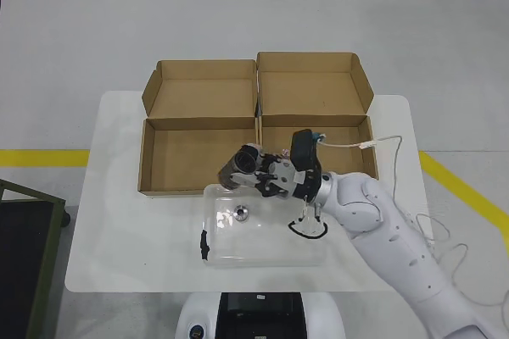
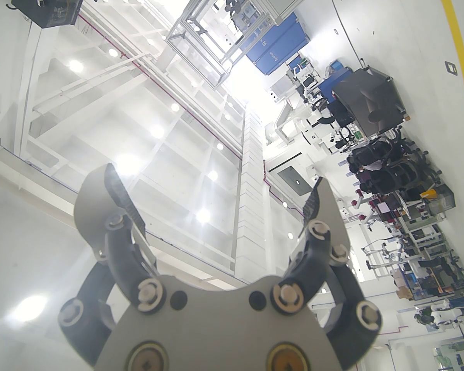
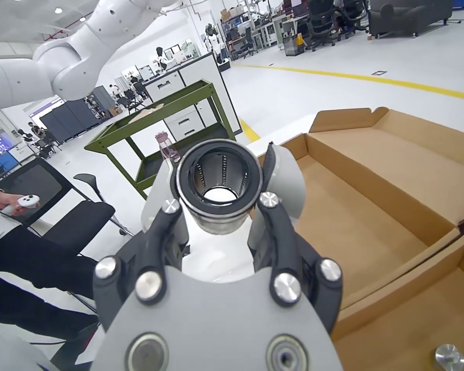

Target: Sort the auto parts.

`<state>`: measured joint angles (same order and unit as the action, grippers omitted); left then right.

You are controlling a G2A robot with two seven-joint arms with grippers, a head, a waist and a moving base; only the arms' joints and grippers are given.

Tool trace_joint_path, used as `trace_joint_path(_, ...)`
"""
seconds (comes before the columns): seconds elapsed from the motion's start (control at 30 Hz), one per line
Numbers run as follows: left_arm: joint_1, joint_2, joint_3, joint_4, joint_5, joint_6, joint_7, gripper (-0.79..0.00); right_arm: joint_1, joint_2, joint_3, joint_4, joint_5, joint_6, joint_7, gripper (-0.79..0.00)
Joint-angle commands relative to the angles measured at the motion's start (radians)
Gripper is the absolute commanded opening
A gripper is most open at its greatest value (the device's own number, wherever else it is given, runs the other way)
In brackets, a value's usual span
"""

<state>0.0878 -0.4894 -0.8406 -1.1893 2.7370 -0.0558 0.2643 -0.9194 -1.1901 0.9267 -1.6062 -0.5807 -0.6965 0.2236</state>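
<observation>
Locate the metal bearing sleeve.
Top view: the bearing sleeve is in the jaws of the right gripper, over the near right corner of the left cardboard box.

Left box (image 1: 195,157) and right box (image 1: 276,140) open from above, flaps (image 1: 202,89) upright along far side. Right arm (image 1: 365,212) crosses clear tub (image 1: 254,241) and right box's near edge. Right gripper (image 1: 248,165) with cylinder (image 1: 237,161) hangs over left box's near right corner. Room to pass along bench (image 1: 110,212) left of boxes.

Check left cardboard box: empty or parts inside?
Empty as far as visible: the left cardboard box shows bare floor in top view; the right hand, gripping a bearing, covers one corner.
</observation>
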Motion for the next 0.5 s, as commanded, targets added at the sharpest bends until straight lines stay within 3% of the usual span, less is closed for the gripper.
trace_joint_path(0.0, 0.000, 0.000, 0.000, 0.000, 0.000, 0.000, 0.000, 0.000, 0.017, -0.007, -0.016, 0.014, -0.011, 0.012, -0.003, -0.785)
trace_joint_path(0.47, 0.000, 0.000, 0.000, 0.000, 0.000, 0.000, 0.000, 0.000, 0.071, -0.036, -0.066, 0.077, -0.048, 0.041, -0.036, -0.785)
